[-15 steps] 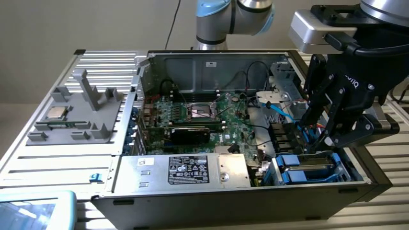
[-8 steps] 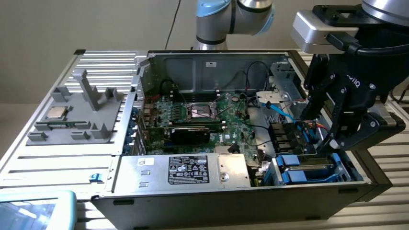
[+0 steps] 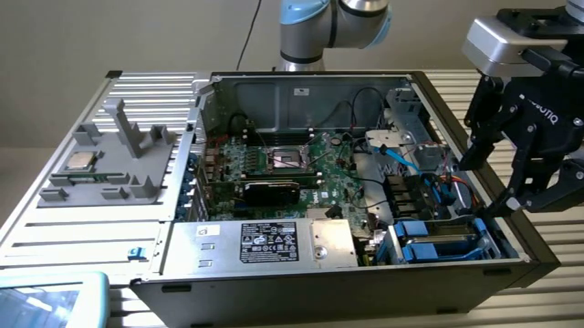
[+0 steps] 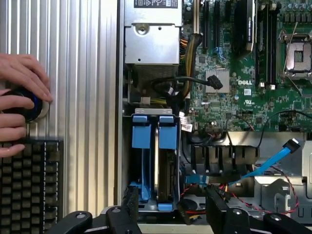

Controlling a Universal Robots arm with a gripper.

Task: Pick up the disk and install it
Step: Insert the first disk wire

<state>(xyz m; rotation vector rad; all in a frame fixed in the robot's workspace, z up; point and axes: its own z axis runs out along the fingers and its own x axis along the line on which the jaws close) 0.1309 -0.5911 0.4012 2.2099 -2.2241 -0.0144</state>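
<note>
Exterior view: the tool point(image 3: 488, 188) hangs spread wide, gripping nothing. The disk point(image 3: 442, 239) stands on edge right below it, in the black case's point(image 3: 319, 290) bay.

Wrist view: the disk point(image 4: 166, 175) is a grey metal slab with a glossy blue tab. Its long axis runs straight away from the tool toward the silver power supply point(image 4: 151, 44). A second blue carrier point(image 4: 144, 141) sits alongside and a blue cable point(image 4: 273, 163) lies nearby.

1. The disk point(image 4: 165, 170) stood on edge in the drive bay point(image 4: 152, 119), blue-framed.
2. The claw point(image 4: 171, 207) was spread wide over it, gripping nothing.
3. A person's hands point(image 4: 22, 97) held a knob point(image 4: 30, 105) beside a keyboard point(image 4: 29, 185).
</note>
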